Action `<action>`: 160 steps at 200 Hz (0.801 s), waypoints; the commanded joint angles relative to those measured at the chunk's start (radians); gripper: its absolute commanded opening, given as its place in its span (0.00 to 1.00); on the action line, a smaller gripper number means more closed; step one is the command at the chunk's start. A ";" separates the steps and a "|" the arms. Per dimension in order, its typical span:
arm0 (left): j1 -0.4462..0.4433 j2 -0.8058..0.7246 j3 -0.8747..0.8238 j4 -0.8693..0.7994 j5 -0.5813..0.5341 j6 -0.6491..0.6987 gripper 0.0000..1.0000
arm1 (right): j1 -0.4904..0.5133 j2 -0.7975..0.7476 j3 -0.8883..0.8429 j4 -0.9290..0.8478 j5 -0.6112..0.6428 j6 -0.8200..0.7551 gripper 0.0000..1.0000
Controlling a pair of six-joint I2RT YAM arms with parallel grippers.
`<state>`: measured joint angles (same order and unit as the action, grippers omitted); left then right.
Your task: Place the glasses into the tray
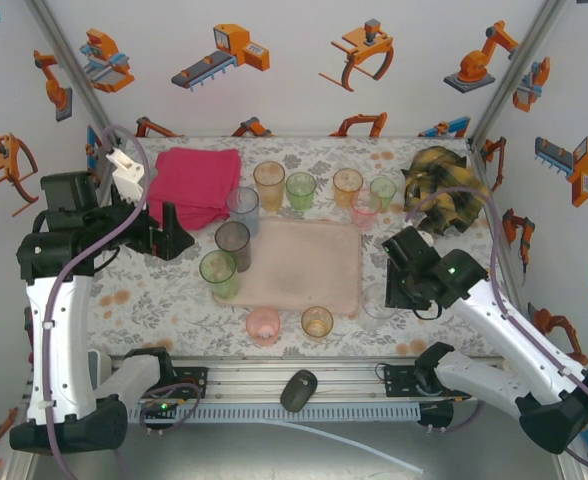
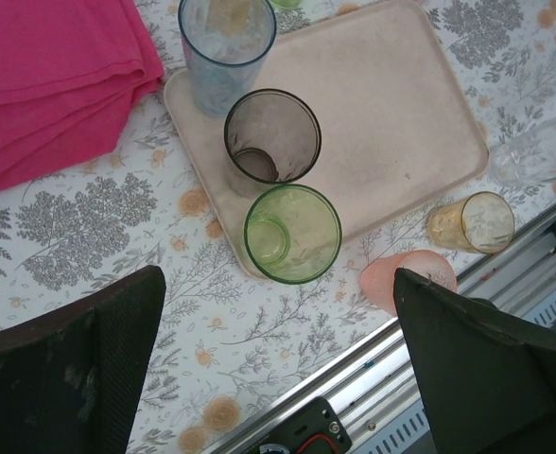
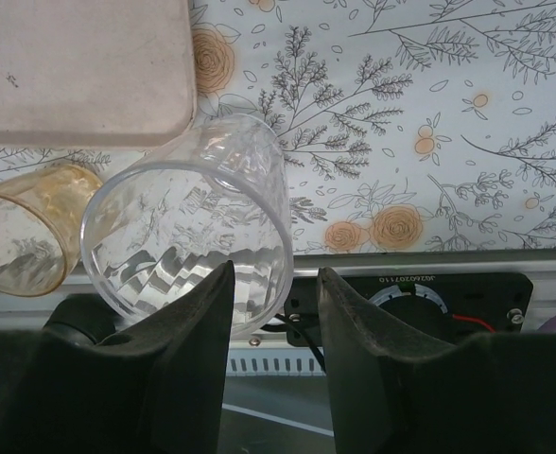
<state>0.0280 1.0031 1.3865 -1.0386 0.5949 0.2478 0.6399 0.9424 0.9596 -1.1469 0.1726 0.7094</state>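
Note:
The pale pink tray (image 1: pixel 309 268) (image 2: pixel 382 104) (image 3: pixel 79 66) lies mid-table. A blue glass (image 2: pixel 226 47), a grey glass (image 1: pixel 232 243) (image 2: pixel 271 137) and a green glass (image 1: pixel 219 272) (image 2: pixel 292 232) stand along its left edge. A pink glass (image 1: pixel 263 325) and an orange glass (image 1: pixel 317 321) (image 3: pixel 23 232) stand in front of it, and several more glasses (image 1: pixel 300 190) behind it. My left gripper (image 1: pixel 171 238) (image 2: pixel 278 284) hangs open and empty left of the tray. My right gripper (image 1: pixel 392 290) (image 3: pixel 275 274) is open astride the rim of a clear glass (image 1: pixel 377 302) (image 3: pixel 188 218), one finger over its mouth, one outside.
A folded magenta cloth (image 1: pixel 196 185) (image 2: pixel 51 85) lies at the back left. A yellow and black object (image 1: pixel 444 190) sits at the back right. A dark mouse-shaped object (image 1: pixel 298 390) rests on the aluminium rail (image 1: pixel 304 378) along the front edge.

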 commanded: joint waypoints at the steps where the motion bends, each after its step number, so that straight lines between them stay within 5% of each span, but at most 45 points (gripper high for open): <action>1: 0.011 -0.003 -0.015 0.023 -0.001 -0.022 0.99 | -0.014 -0.004 -0.018 0.028 -0.022 -0.019 0.40; 160: 0.036 -0.013 -0.038 0.020 0.022 -0.021 0.99 | -0.024 0.042 -0.055 0.041 0.006 -0.005 0.27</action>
<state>0.0605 1.0019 1.3499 -1.0245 0.5957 0.2329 0.6220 0.9802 0.9215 -1.1019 0.1715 0.6888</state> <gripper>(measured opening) 0.991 0.280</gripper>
